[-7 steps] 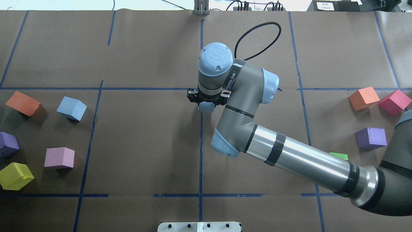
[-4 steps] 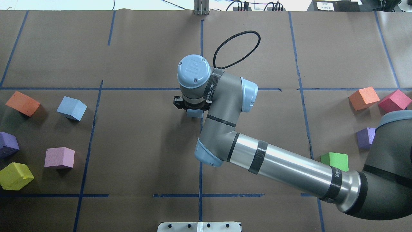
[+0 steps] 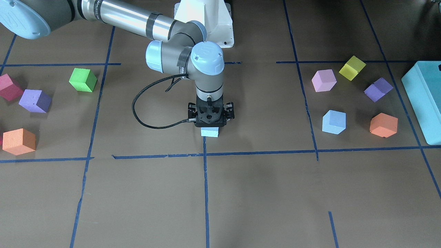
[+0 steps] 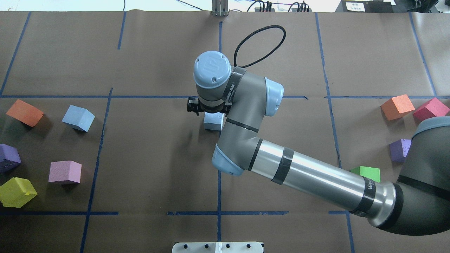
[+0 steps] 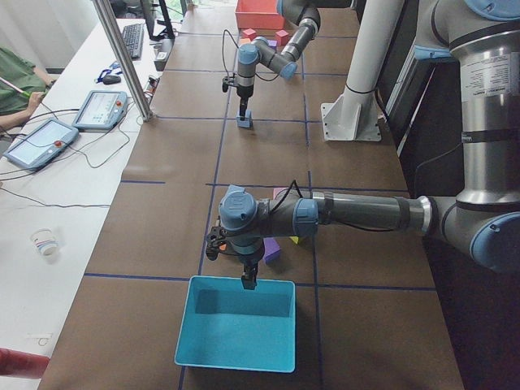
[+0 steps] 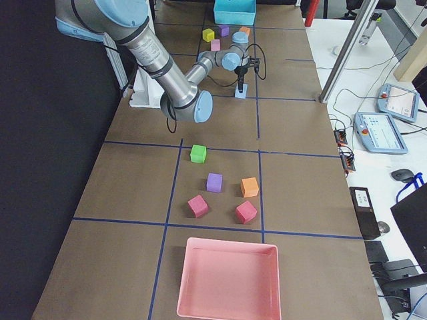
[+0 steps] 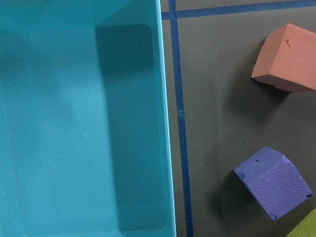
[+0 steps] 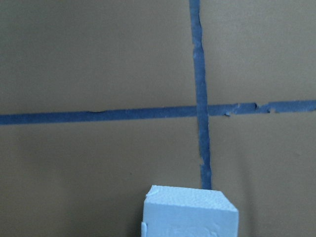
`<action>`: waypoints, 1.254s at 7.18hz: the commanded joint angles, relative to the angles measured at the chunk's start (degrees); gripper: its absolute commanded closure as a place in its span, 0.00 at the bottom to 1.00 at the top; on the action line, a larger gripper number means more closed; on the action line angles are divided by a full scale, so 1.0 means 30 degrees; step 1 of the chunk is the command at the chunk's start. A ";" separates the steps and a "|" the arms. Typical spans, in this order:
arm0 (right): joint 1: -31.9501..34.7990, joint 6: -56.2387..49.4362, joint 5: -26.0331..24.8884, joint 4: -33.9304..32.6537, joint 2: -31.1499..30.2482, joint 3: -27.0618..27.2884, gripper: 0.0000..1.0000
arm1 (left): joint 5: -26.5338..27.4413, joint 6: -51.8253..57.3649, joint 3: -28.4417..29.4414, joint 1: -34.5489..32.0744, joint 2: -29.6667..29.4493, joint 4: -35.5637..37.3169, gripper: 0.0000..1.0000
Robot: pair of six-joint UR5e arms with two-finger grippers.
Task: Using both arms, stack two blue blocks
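Note:
My right gripper [image 3: 210, 126] points straight down at the table's middle, open above a pale blue block [image 3: 210, 132]. The block touches the paper by the centre tape line [image 4: 213, 123] and fills the bottom of the right wrist view [image 8: 190, 215]. The fingers show on both sides of the wrist. The second blue block [image 4: 78, 118] lies free at the left, on the right in the front view [image 3: 333, 122]. My left gripper [image 5: 249, 282] hangs over the near edge of the teal box [image 5: 236, 366]. I cannot tell whether it is open or shut.
Orange [image 4: 24, 112], purple [image 4: 8, 158], pink [image 4: 65, 172] and yellow [image 4: 17, 191] cubes lie at the left. Orange [image 4: 397, 107], red [image 4: 430, 111], purple [image 4: 399, 150] and green [image 4: 367, 174] cubes lie at the right. A pink tray [image 6: 227, 242] stands beyond them.
My right arm carried the pale blue block leftward to the centre tape line and brought it down onto the paper. More of the block now shows below the wrist.

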 commanded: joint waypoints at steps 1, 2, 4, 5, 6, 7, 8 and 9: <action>0.1833 -0.1623 0.1619 -0.3691 -0.0095 0.2745 0.00 | 0.0156 0.0000 -0.0165 -0.0001 -0.0012 -0.0004 0.00; 0.3061 -0.3434 0.2613 -0.5281 -0.0270 0.3458 0.00 | 0.0157 -0.0058 -0.0166 -0.0001 -0.0012 -0.0004 0.00; 0.5899 -0.8606 0.4518 -0.5677 -0.3736 0.5706 0.00 | 0.0011 -0.0292 -0.0166 0.0057 -0.1321 -0.0005 0.00; 0.7598 -1.2060 0.5079 -0.5678 -0.5933 0.6736 0.00 | 0.0011 -0.0235 -0.0166 0.0057 -0.1678 -0.0265 0.00; 0.9529 -1.5923 0.5867 -0.5649 -0.8246 0.7761 0.00 | 0.0069 -0.0292 -0.0166 0.0057 -0.2233 -0.1457 0.00; 1.0824 -1.8920 0.6832 -0.5474 -1.0822 0.8787 0.00 | -0.0018 -0.0177 -0.0195 0.0086 -0.2412 -0.1788 0.00; 1.2258 -2.1503 0.7567 -0.5473 -1.3110 0.9783 0.00 | -0.0077 -0.0292 -0.0428 0.0435 -0.2646 -0.2923 0.00; 1.3607 -2.4110 0.8009 -0.5473 -1.5250 1.0518 0.00 | -0.0077 -0.1250 -0.0314 0.0525 -0.2677 -0.3253 0.00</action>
